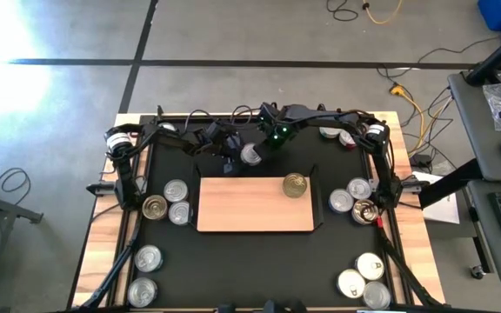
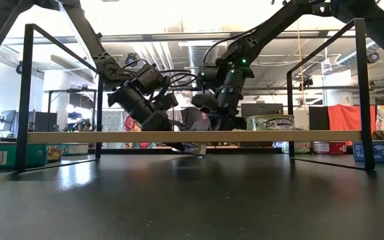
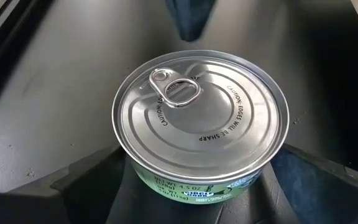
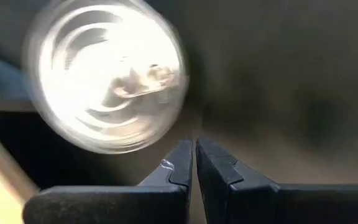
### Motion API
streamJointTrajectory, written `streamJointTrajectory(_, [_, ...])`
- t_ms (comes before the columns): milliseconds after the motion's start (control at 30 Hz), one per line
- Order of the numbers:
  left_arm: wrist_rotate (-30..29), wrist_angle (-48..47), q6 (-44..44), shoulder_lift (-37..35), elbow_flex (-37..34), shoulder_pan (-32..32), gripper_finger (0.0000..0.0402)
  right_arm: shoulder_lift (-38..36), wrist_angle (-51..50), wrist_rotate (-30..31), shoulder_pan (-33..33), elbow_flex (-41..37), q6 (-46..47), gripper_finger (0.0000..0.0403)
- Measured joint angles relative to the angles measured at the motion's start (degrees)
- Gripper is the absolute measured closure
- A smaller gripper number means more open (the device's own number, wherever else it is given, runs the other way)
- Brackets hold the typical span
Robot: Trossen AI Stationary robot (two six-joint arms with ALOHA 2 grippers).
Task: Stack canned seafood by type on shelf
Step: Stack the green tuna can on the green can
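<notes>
A silver can (image 3: 201, 118) with a pull tab and a green label sits behind the far edge of the shelf (image 1: 255, 217), a light-wood board. My left gripper (image 1: 242, 160) reaches in from the left and is shut on this can (image 1: 251, 155). My right gripper (image 4: 194, 152) is shut with nothing between its fingers. It hangs a little above and beside the same can (image 4: 104, 74), which is blurred in the right wrist view. A gold-topped can (image 1: 295, 185) stands on the shelf's far right part (image 2: 270, 123). My left gripper has the silver can between its two fingers (image 3: 86, 186), one on each side of the can's round side wall (image 3: 143, 182). The fingers slant down from the table's left. The can's top faces up. The gripper hides its bottom, so I cannot tell whether it rests on the mat.
Loose cans lie on the black mat (image 1: 255, 269): a group left of the shelf (image 1: 175, 189), two at the near left (image 1: 148, 257), a group right of the shelf (image 1: 359, 187), three at the near right (image 1: 370, 265), two at the far right (image 1: 329, 132). Thin black frames (image 2: 25, 93) stand at the shelf's ends.
</notes>
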Motion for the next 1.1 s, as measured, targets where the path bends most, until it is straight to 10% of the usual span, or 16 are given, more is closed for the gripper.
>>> streamJointTrajectory(1100, [-0.82,8.94,-3.77,4.37,1.66,-1.86,0.0034,1.58,2.26,1.68,0.52,-0.13,5.98,0.039])
